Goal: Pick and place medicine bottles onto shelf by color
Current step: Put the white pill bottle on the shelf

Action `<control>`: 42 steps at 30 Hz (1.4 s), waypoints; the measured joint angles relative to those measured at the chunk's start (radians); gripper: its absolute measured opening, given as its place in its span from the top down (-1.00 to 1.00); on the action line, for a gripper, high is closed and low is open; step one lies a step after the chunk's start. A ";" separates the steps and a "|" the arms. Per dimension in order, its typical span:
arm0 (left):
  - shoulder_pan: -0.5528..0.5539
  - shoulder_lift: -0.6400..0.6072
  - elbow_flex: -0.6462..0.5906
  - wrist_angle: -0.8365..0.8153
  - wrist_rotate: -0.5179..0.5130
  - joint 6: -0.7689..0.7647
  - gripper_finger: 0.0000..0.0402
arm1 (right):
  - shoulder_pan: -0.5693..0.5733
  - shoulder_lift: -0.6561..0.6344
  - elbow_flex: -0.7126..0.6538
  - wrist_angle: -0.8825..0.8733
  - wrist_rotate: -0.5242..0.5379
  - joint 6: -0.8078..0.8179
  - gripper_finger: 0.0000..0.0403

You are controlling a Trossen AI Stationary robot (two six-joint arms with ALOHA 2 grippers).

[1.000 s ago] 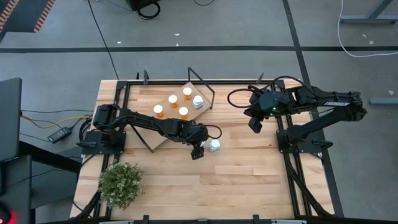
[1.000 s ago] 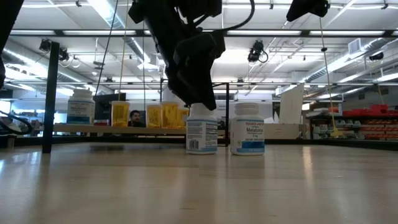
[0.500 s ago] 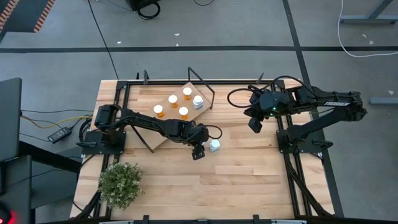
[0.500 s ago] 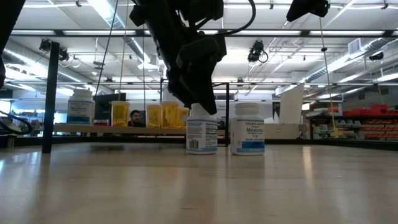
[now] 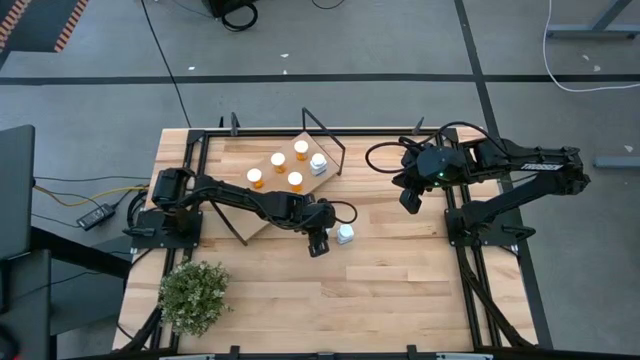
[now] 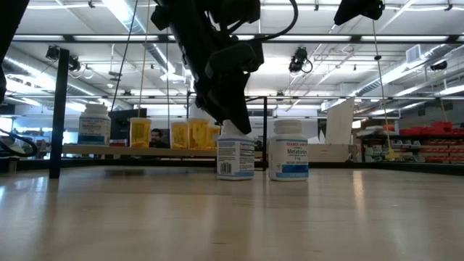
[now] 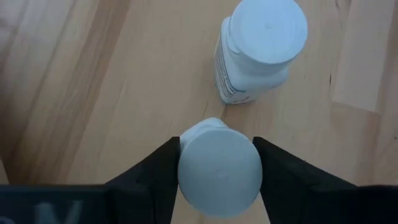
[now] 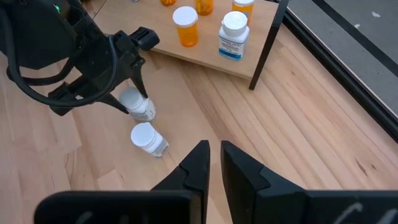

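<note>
White plastic, small and rigid: the bottle [image 7: 219,167] under the left gripper [image 7: 217,171] looks light and stiff, with a smooth cap and a paper label on its body, so I judge it easy to lift but apt to slip or tip if pinched off-centre. The sound hold is across the cap or just below it, from above, as the fingers [image 7: 155,174] now stand. They sit one on each side of the cap, narrowed to about its width and seemingly touching it; whether they press firmly I cannot tell, and the bottle stands upright on the counter [image 5: 400,280], not lifted. A second white bottle [image 7: 258,46] stands just beside it, close enough to be knocked. The shelf [image 5: 262,215] lies near, behind the left arm, carrying four orange bottles [image 5: 296,180] and one white bottle [image 5: 318,163] at its end. The right gripper [image 8: 214,163] hangs above the counter's right-hand part, its fingers nearly together and holding nothing.
</note>
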 joint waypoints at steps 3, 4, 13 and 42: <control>0.000 0.000 0.000 -0.009 0.000 0.000 0.07 | 0.000 0.000 0.000 0.000 0.000 0.000 0.77; 0.000 -0.004 0.000 -0.019 0.000 0.000 0.05 | 0.000 0.000 0.000 0.000 0.000 0.000 0.77; 0.000 -0.075 -0.002 -0.206 0.001 0.032 -0.02 | 0.000 0.000 0.000 -0.006 0.000 -0.006 0.77; 0.182 -0.647 -0.307 -0.350 -0.012 0.148 -0.01 | -0.001 0.000 0.000 -0.011 0.028 -0.007 0.77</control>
